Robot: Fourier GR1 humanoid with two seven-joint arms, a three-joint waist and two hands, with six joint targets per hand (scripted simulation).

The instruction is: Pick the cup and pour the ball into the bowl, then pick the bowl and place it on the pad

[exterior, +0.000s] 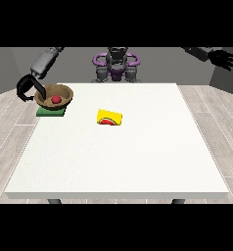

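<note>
A brown wooden bowl (55, 95) rests on the green pad (51, 112) at the table's far left, and a red ball (56, 99) lies inside it. The hand at the view's left (26, 88) is at the bowl's left rim, with its fingers curled beside that rim. A yellow cup (109, 117) lies on its side near the middle of the table, its red print facing the camera. The hand at the view's right (222, 58) hangs high off the table's far right, fingers spread and holding nothing.
The white table (138, 162) stretches wide in front of the cup. The robot's torso (116, 66) stands behind the table's far edge.
</note>
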